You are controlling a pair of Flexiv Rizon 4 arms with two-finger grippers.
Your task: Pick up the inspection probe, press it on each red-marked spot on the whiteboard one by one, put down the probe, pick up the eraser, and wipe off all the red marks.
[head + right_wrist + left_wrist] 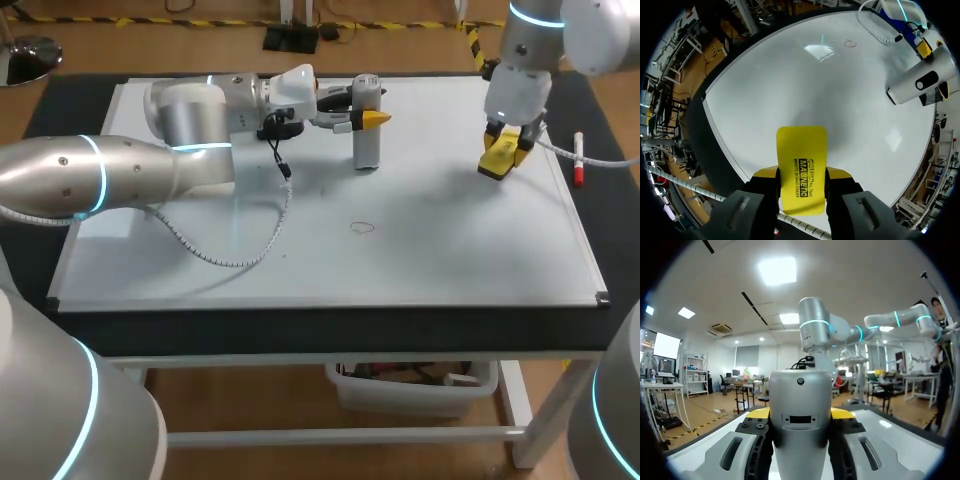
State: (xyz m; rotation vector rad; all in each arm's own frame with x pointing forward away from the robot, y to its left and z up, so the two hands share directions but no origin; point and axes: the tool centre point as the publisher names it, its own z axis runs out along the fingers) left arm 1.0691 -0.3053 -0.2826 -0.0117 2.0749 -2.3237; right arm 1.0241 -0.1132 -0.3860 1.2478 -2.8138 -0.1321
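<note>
Bright, even overhead lighting, pale glare patches on the whiteboard (790, 90), soft faint shadows

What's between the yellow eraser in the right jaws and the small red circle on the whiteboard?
Nothing: only bare whiteboard lies between the yellow block eraser and the red drawn circle, as the head view shows.

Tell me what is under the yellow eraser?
Only whiteboard shows under and around the eraser, plain white there. The red mark lies far to the left of it. The patch right beneath the eraser is covered, so it cannot be seen.
</note>
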